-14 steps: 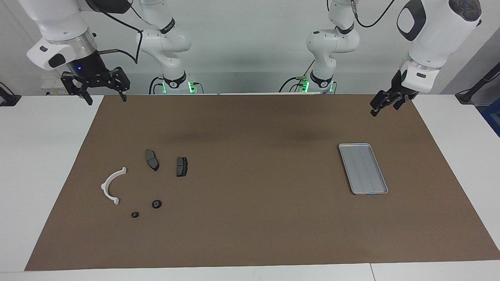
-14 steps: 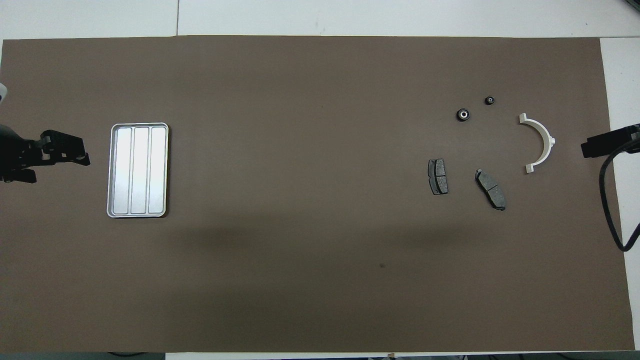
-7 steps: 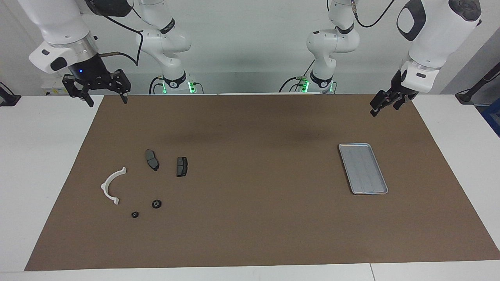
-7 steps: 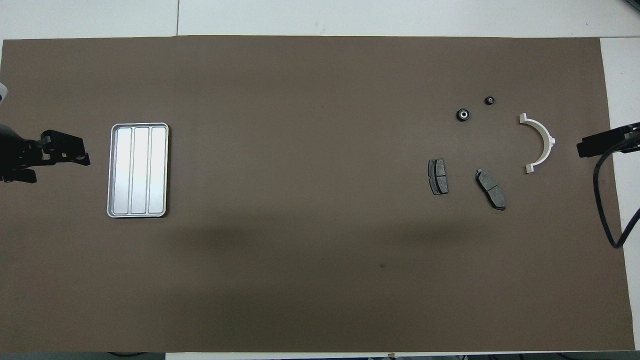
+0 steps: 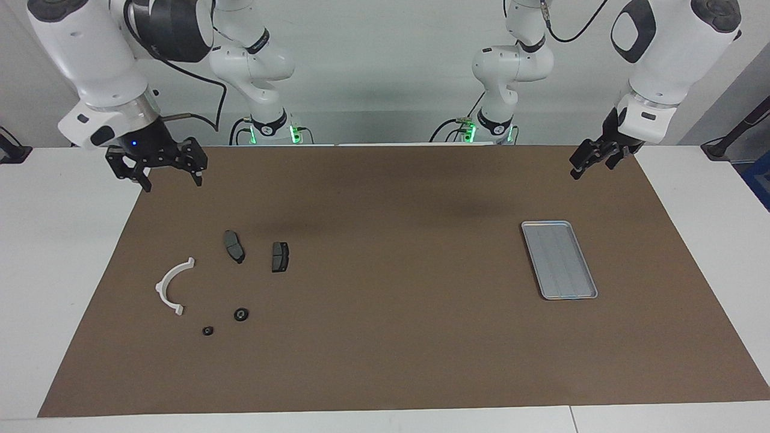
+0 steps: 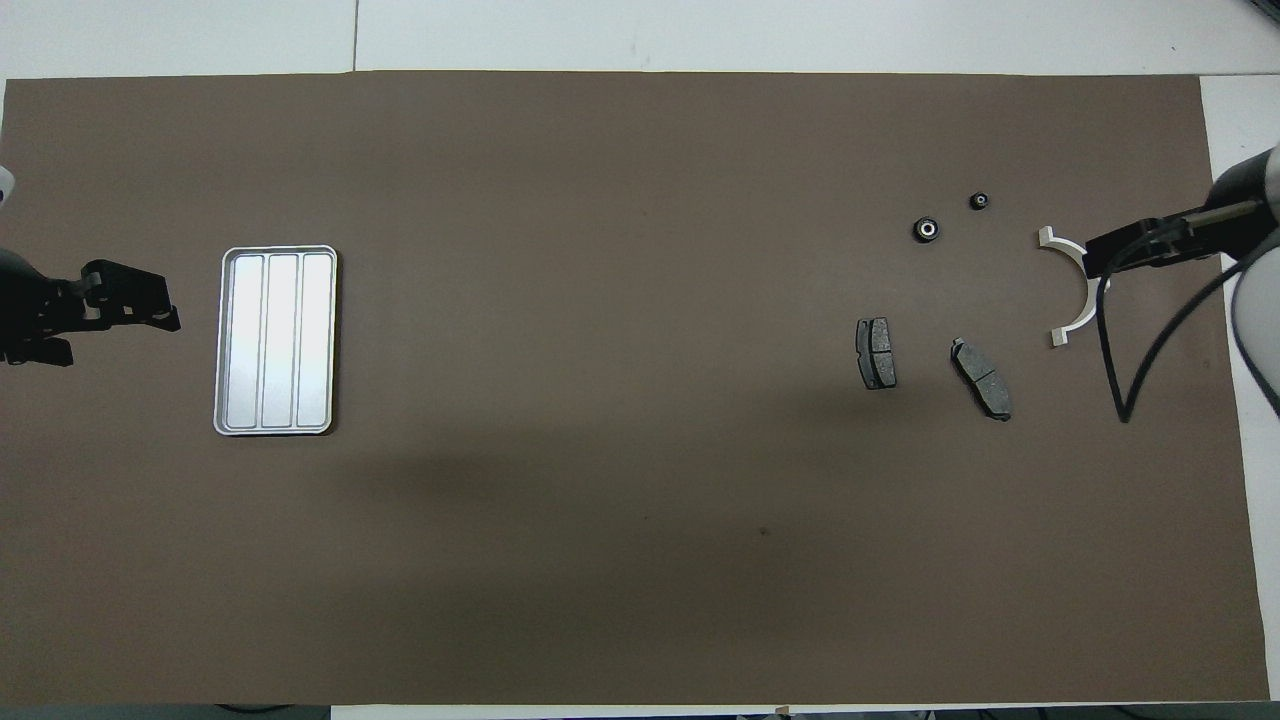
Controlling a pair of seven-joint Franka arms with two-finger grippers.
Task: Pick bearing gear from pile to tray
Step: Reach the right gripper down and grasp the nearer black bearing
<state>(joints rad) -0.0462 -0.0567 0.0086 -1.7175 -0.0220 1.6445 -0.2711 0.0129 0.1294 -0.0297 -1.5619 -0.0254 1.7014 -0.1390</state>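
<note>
Two small black round bearing gears lie on the brown mat in the pile at the right arm's end, the larger gear beside the smaller gear. With them lie a white half-ring arc and two dark brake pads. My right gripper hangs open and empty above the mat. In the overhead view the right gripper covers part of the arc. The silver tray lies bare at the left arm's end. My left gripper waits in the air, open and empty, beside the tray.
The brown mat covers most of the white table. A black cable hangs from the right arm's wrist above the mat beside the arc.
The right arm has come down and swung toward the pile, and from overhead its gripper now covers the white arc. The left arm and all the parts have stayed put.
</note>
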